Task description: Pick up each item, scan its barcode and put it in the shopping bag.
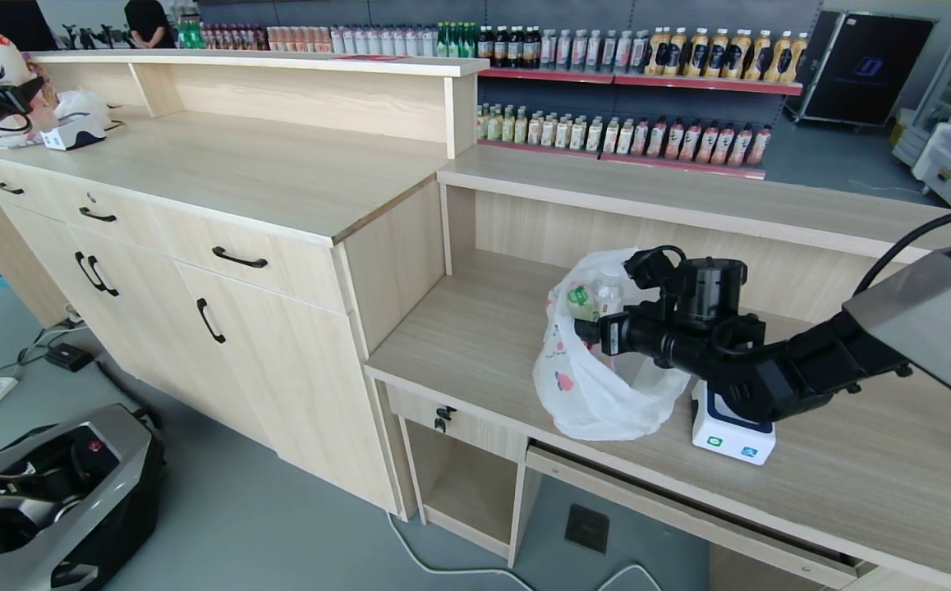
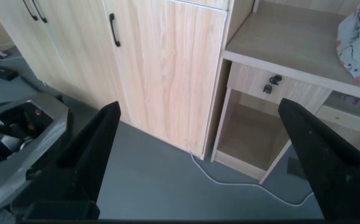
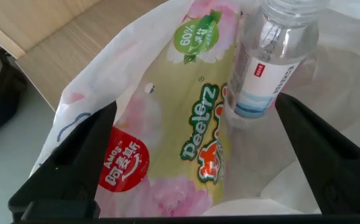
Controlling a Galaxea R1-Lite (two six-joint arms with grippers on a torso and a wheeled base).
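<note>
The right gripper hangs at the mouth of the white plastic shopping bag with pink prints, which sits on the lower light wooden counter. Its two dark fingers are spread wide and clasp nothing.

Just ahead of that gripper, inside the bag, lie two items. One is a pink and yellow snack packet with a round green label, straight in front of the gap between the fingers. The other is a clear plastic bottle with a white and blue label, touching the packet's side and nearer one finger. In the head view the packet and the bottle show at the bag's opening, just beyond the fingertips.

Behind the gripper, under the right arm's wrist, a white and dark-blue boxy device stands on the counter just beside the bag.

The left gripper is held low with its fingers apart and empty. Below it is grey floor, and ahead of it a light wooden cabinet with black handles.
</note>
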